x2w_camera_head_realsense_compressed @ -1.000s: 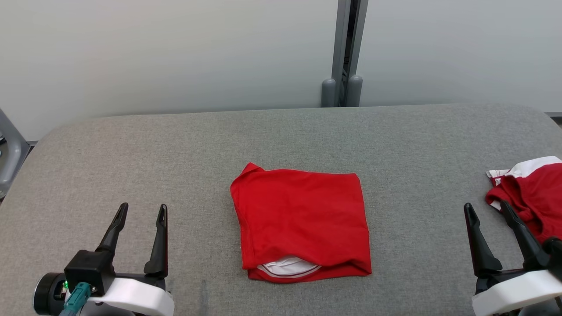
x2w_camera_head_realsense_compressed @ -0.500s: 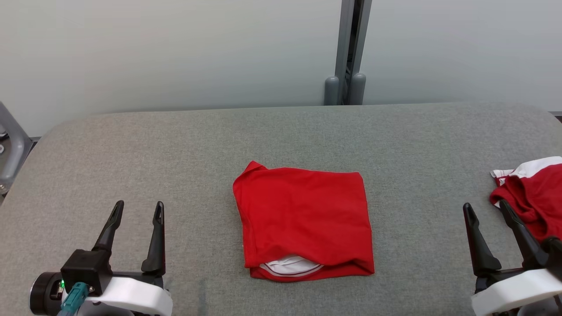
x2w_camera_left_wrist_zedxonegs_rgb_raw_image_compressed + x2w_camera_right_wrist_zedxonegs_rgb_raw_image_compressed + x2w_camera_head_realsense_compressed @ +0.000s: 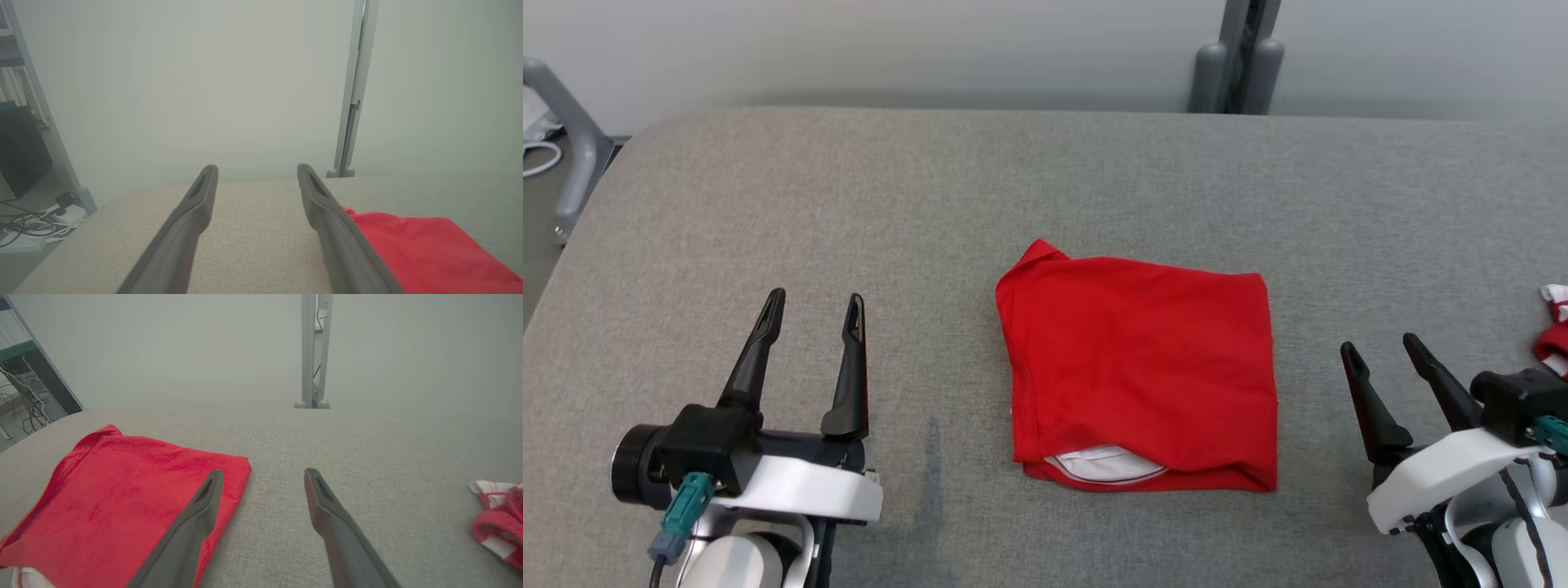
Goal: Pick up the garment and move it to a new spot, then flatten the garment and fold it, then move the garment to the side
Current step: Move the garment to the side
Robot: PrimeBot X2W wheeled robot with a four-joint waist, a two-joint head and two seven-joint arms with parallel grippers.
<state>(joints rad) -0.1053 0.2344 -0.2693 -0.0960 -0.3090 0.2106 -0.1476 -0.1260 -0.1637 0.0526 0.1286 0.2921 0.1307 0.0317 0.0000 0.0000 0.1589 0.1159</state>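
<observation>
Garment (image 3: 1139, 367) lies folded btwn L gripper (image 3: 816, 296) and R gripper (image 3: 1378, 342), both spread, empty.

Black tapered fingers (image 3: 849, 367); white wrist shells (image 3: 800, 494); teal cable plug (image 3: 682, 510) behind left gripper (image 3: 814, 298)

**Grey tabletop (image 3: 1045, 180), pale wall (image 3: 849, 41)**

You're facing a grey fabric tabletop across the middle of the frame. A plain pale wall runs along the top, a grey twin post (image 3: 1210, 77) stands upper right, a bent metal tube (image 3: 578, 192) upper left.
</observation>
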